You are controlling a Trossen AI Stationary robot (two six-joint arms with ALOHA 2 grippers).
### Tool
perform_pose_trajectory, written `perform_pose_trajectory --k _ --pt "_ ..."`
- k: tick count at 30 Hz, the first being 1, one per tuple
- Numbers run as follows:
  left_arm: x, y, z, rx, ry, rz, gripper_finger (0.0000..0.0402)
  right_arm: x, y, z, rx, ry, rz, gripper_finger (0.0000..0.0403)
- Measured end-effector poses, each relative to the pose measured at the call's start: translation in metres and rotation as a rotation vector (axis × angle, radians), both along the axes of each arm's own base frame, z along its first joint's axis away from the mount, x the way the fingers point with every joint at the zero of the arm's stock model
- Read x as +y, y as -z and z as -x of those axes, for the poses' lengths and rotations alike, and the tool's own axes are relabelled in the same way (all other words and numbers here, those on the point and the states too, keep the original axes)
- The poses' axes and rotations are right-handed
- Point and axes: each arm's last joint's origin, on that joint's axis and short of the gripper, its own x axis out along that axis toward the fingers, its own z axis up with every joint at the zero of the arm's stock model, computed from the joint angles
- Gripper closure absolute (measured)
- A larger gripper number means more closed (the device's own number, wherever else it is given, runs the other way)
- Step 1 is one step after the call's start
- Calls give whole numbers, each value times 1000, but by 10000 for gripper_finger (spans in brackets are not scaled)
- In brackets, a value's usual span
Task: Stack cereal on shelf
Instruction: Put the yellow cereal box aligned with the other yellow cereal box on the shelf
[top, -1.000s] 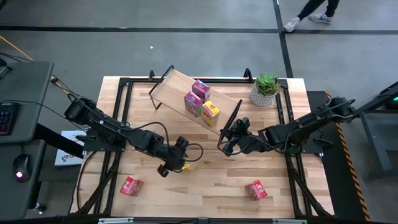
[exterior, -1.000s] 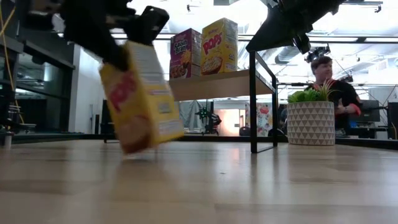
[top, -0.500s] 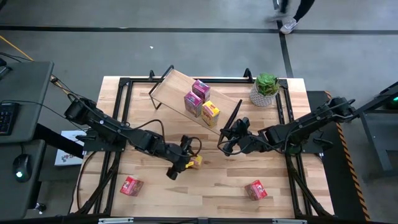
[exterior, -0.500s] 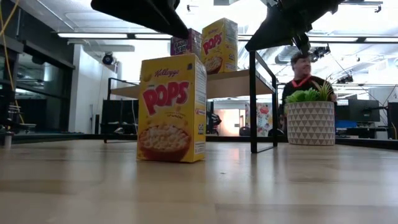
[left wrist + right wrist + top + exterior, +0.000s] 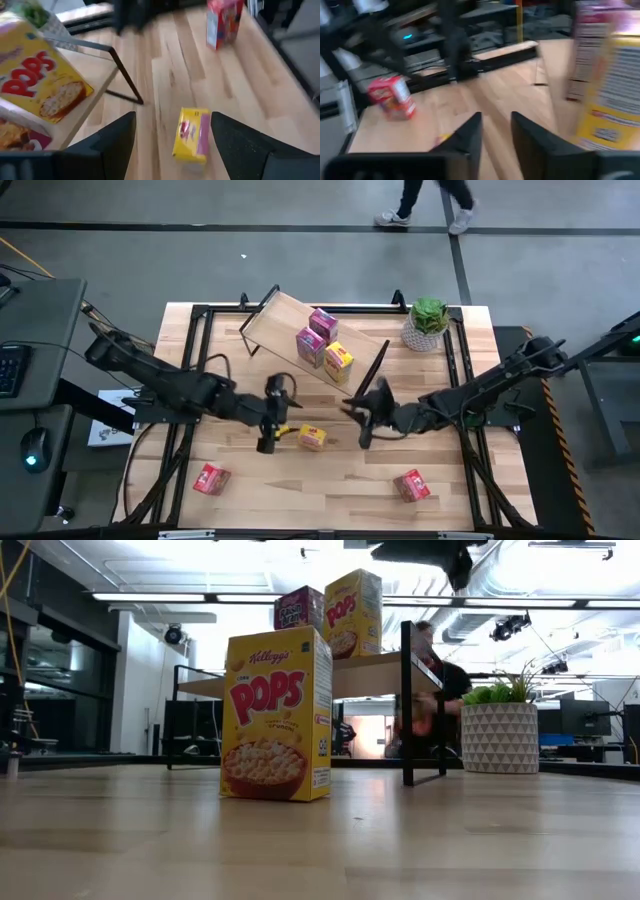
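Note:
A yellow cereal box [image 5: 277, 715] stands upright on its bottom on the table [image 5: 330, 470], also seen in the high view [image 5: 312, 438]. My left gripper [image 5: 278, 420] hovers open to its left and above it; in its wrist view [image 5: 172, 120] the box [image 5: 192, 135] shows between and below the fingers, untouched. The shelf [image 5: 290, 315] stands slantwise at the back with three cereal boxes [image 5: 322, 345] on it. Right of the yellow box and near the shelf's end frame, my right gripper [image 5: 356, 420] is open a little [image 5: 496, 117] and holds nothing.
Two red cereal boxes [image 5: 210, 478] [image 5: 411, 485] lie near the table's front edge. A potted plant [image 5: 427, 322] stands at the back right. Bare wood lies between the yellow box and the front edge. People are in the room behind the table [image 5: 435, 670].
My left gripper has set the tilted yellow box upright on the table, let go, and risen back toward the table's left. The box stands alone now. My right gripper has drifted from the shelf's end frame toward the near edge and opened a little.

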Motion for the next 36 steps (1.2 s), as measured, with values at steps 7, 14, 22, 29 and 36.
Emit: perform_pose_trajectory --k 7,14,22,29,36 --pt "8 16 34 -248 -14 136 151 27 12 -15 -60 -193 46 171" --pt "26 32 73 -614 -52 240 151 48 15 -36 62 -257 35 96" --pt "41 24 99 -722 -145 246 151 57 31 -55 294 -87 117 91" --pt "41 27 101 -690 -136 231 151 60 53 -65 335 -60 137 91" --pt "41 27 100 -684 -134 226 151 56 60 -70 318 -5 65 91"
